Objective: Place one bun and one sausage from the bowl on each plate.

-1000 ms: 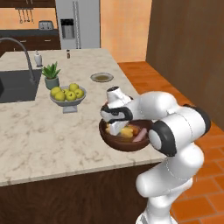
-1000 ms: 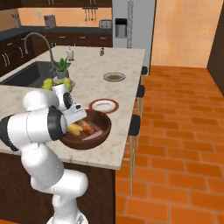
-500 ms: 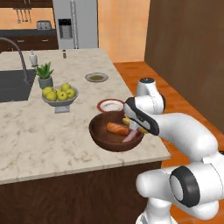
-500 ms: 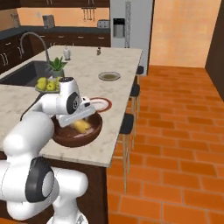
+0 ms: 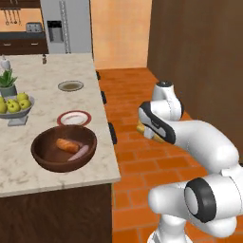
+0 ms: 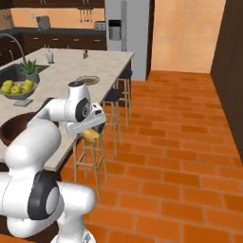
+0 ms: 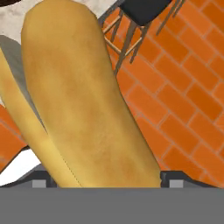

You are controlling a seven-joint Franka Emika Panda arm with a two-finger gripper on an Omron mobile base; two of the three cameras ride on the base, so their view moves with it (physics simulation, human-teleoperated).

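**Bun held out over the floor, plates back on the worktop**

The bun (image 7: 83, 100) sits between the tool's (image 5: 148, 133) jaws, which stand wide and pinch it; its long axis runs across the tool's fingers. It hangs off the worktop's (image 5: 42, 156) edge, over the brick floor (image 5: 133, 90) and the stools (image 6: 92, 144). The red-rimmed plate (image 5: 74, 117) lies back on the worktop, just behind the bowl (image 5: 47, 156); the grey plate (image 5: 70, 86) is farther along. Bowl holds another bun (image 5: 67, 145) and pink sausage. Fruit bowl (image 5: 13, 107) and plant (image 5: 7, 81) stand close together. Judged: bun must swing back across the edge; bowl rim is nearest obstacle.
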